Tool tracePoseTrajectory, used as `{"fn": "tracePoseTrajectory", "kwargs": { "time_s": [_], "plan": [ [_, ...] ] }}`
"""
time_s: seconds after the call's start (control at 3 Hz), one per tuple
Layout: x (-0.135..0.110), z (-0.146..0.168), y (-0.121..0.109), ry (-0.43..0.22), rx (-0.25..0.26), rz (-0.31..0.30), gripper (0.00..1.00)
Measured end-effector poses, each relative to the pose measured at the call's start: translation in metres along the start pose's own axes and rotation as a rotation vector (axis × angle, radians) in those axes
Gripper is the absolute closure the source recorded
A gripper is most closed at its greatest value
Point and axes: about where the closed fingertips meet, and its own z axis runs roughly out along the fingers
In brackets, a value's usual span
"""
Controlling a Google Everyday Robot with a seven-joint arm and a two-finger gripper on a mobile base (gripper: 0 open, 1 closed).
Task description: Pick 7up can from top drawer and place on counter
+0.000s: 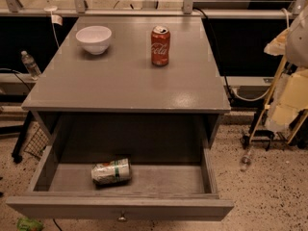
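Lying on its side, the soda can (pixel 111 171) rests on the floor of the open drawer (pixel 211 177), in the lower left-centre of the frame. Its long axis runs roughly left to right and its silvery, green-marked body looks a little dented. It sits well apart from both side walls, with bare drawer floor to its right.

The step in hand, as I judge it, is the reach into the drawer, since nothing touches the can. A descent from straight above should suit best. Closing across the can's narrow width, near the middle of its length, should stop it rolling toward the front panel or the back. A dented can may give under pressure, so a firm but unhurried close seems wise. The lift should clear the front panel and the overhanging edge of the tabletop (pixel 125 85) before moving upward in the frame.

On the tabletop, a red can (pixel 160 45) stands upright at upper centre and a white bowl (pixel 94 38) sits at upper left. The broad bare area nearer the drawer looks like the safest place to set the can down, well apart from both.

At the right edge of the frame hangs a pale, yellowish mass that I take to be the end effector (pixel 290 99), well apart from the drawer. I cannot tell whether it is open or closed.
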Motion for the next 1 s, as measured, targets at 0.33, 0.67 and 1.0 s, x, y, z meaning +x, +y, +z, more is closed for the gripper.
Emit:
{"fn": "tracePoseTrajectory", "kwargs": {
  "time_s": [0.33, 0.67, 1.0],
  "plan": [
    [0.0, 0.0, 0.0, 0.0, 0.0, 0.0, 0.0],
    [-0.015, 0.021, 0.008, 0.002, -0.006, -0.051, 0.0],
    [-0.037, 0.061, 0.029, -0.011, -0.034, -0.099, 0.0]
  ]
}}
